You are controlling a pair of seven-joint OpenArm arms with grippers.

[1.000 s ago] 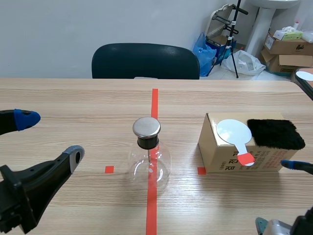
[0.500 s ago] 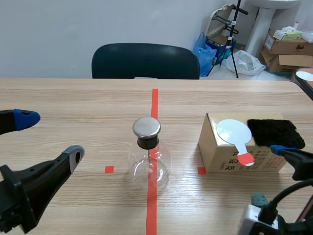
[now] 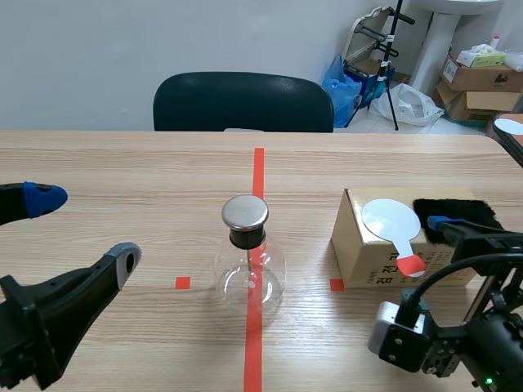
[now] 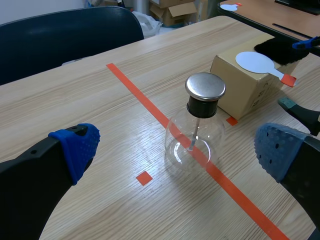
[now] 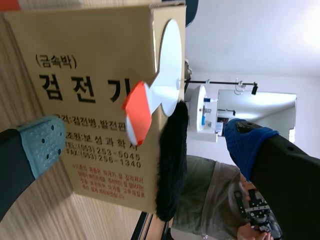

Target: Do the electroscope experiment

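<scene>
right wrist view / right gripper (image 5: 150,145): fingers apart with nothing between them. We face the printed front of the box (image 5: 95,100), and the gripper is rolled onto its side.
right wrist view / paddle (image 5: 170,60): lies flat on the box top. Its long axis runs from disc to red handle, and the handle overhangs the front edge toward our jaws.
right wrist view / fur pad (image 5: 170,160): on the box top, just beside the paddle, below it in this view.
right wrist view / approach: one finger sits below handle level and one above. We judge that a straight advance brackets the handle.
left wrist view / left gripper (image 4: 176,147): fingers wide apart and empty.
left wrist view / flask (image 4: 196,142): upright ahead, touching neither finger.
scene view / flask: stands on the red tape line (image 3: 259,171), apart from the box.
scene view / nearer arm: the right one. The left gripper is well apart from the box.
</scene>
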